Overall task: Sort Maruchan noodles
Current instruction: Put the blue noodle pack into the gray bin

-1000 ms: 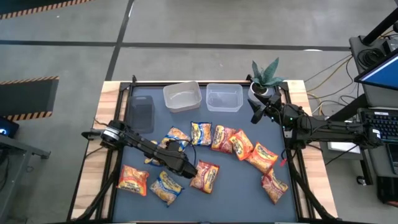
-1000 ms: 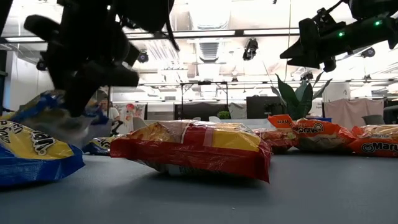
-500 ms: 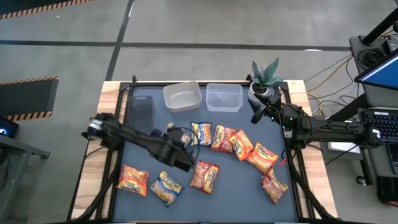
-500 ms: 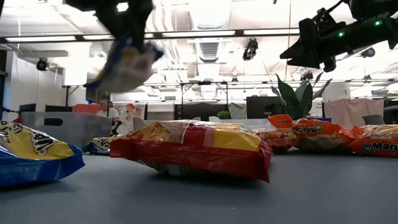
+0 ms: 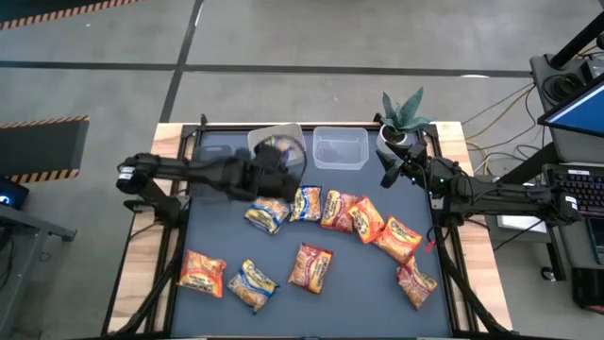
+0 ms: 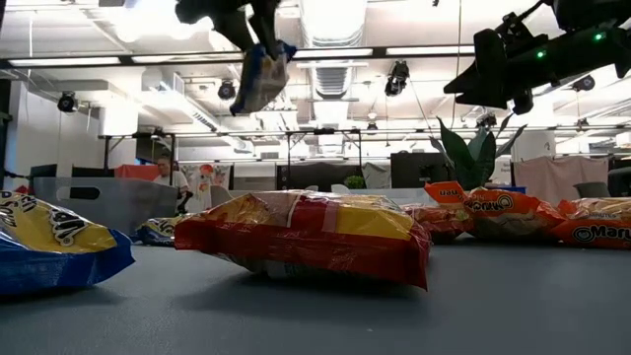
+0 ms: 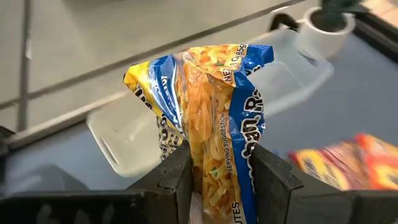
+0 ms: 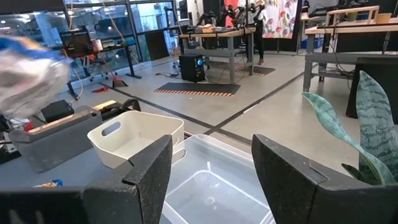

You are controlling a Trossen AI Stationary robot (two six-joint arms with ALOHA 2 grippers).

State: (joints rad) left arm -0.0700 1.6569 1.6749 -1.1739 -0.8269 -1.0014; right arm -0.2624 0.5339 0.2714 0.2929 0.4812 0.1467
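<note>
Yellow-and-blue packet (image 7: 211,124) hangs pinched in the left gripper (image 7: 221,171), over the cream-white tub. Best to centre it well inside the rim before letting go. Right gripper (image 8: 211,171) waits with fingers apart near the plant (image 5: 404,111), holding nothing.

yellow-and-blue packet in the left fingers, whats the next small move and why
Probably lower it a little and let go. The left gripper holds the yellow-and-blue packet pinched between its fingers, high over the cream-white tub, which looks empty beneath it. The right gripper waits by the plant.
</note>
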